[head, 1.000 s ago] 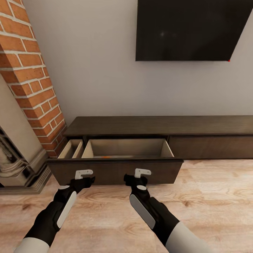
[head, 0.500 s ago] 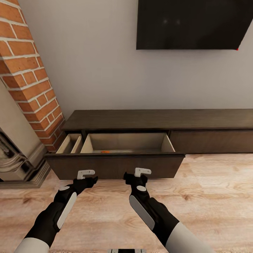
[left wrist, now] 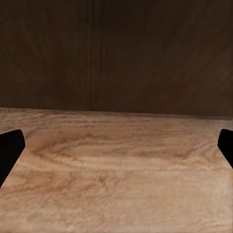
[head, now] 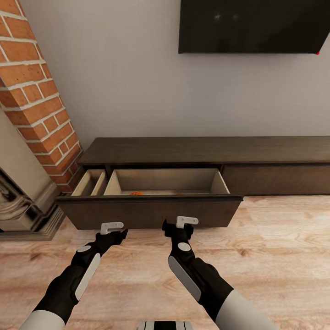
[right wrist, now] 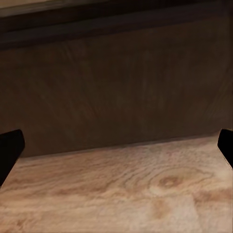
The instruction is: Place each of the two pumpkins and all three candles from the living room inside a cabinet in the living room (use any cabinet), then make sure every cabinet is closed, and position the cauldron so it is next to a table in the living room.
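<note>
Both grippers hang low over the floor (head: 275, 256), just short of the pulled-out drawer (head: 151, 211). The left gripper (head: 112, 227) has its jaws apart and empty; in its wrist view the dark fingertips (left wrist: 9, 148) sit at the two side edges with bare planks and the dark drawer front between them. The right gripper (head: 187, 222) is spread the same way, holding nothing, its fingertips (right wrist: 9, 148) framing floor and the dark panel beyond.

In the head view the drawer front's top edge runs across at 12 o'clock from the grippers, close but not touching. Behind that edge the light-lined main compartment lies open, with a narrow side compartment at 10 o'clock. A sliver of orange, a pumpkin (head: 136, 193), peeks over the front edge near the left of the main compartment.

The cabinet (head: 206, 150) stretches on toward 2 o'clock, its other front flush. A brick column (head: 36, 96) stands at 10 o'clock, a dark screen (head: 252, 25) on the wall at 1 o'clock. Open floor lies at 3 o'clock.
</note>
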You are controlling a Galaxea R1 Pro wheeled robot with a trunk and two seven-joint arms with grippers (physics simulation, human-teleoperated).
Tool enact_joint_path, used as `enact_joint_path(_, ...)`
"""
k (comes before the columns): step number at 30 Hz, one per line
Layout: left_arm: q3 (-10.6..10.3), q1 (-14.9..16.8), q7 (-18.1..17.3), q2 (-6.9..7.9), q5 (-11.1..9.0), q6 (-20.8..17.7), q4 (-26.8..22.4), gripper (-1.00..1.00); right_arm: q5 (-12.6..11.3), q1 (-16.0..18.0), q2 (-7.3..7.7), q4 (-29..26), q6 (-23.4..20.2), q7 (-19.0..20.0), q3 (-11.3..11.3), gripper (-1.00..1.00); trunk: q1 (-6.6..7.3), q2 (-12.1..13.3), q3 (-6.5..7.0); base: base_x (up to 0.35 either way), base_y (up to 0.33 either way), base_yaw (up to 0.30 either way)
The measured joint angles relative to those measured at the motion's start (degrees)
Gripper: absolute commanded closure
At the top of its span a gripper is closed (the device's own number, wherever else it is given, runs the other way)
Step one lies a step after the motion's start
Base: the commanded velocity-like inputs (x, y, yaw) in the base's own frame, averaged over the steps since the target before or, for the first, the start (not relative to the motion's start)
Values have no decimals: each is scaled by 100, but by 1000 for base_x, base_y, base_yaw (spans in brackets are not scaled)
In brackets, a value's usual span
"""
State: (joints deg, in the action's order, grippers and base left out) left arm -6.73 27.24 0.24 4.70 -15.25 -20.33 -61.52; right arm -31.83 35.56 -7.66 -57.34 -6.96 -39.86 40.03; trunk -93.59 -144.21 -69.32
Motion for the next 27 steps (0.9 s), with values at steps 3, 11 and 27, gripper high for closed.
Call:
enact_joint_path(3,12,0,0,0,1,7,-2,-100,88,-1,-3,2,26,-3,0,-100,0,0,0,0,0,0)
enact_joint_path(11,54,1,19,0,7,13,-10,-100,181,-2,-15,81,48,0,4,-100,1,0,0,37,0,0)
enact_joint_path(27,85,1,102,-15,-10,629,143,-100,160,0,-16,350,249,1,364,-100,0,0,0,37,0,0)
